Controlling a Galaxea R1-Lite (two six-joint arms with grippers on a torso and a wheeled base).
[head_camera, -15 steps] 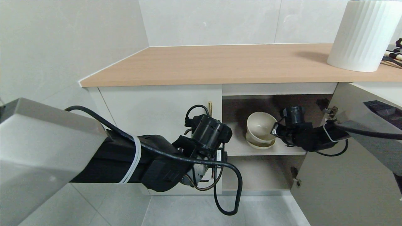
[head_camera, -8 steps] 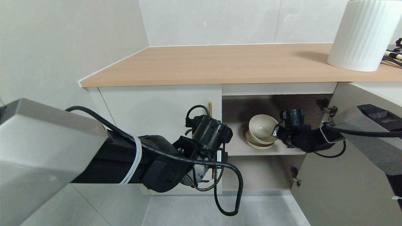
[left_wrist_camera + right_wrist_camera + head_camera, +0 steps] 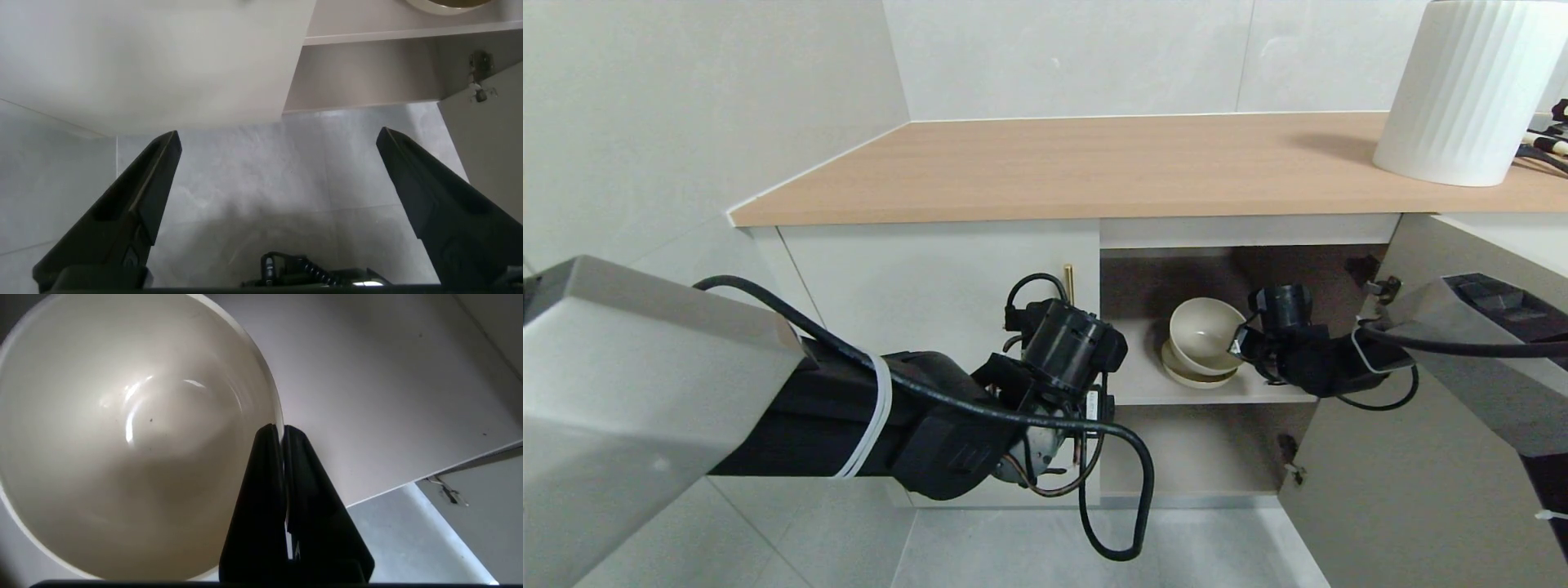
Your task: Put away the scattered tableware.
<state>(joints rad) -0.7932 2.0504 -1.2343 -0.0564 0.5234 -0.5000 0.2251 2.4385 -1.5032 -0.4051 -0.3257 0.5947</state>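
Cream bowl (image 3: 1207, 335): on the cupboard shelf (image 3: 1143, 384), near its middle, tilted with the mouth turned up and toward the robot. Its base is over a shallow plate (image 3: 1188, 377) that lies flat on the shelf. Whether the base already bears fully on the plate cannot be told.
Right gripper (image 3: 282, 433): at the right of the shelf, just above its front edge. The fingers are clenched across the bowl's rim, one inside the wall and one outside.
Left gripper (image 3: 278, 137): below the shelf and to its left, before the closed door (image 3: 931, 278). The fingers are spread wide with nothing between them, pointing at the floor (image 3: 286, 212).
Key relation: the bowl lies to the left of the right fingers, toward the shelf's left. Its rim runs crosswise through the pinch. The right arm is at the bowl and the left is well apart from it.
Step in hand: probably seating the bowl on the plate. Letting go looks close, once the bowl is levelled.
Risk: let go while tilted, the bowl could rock or slide off the plate.
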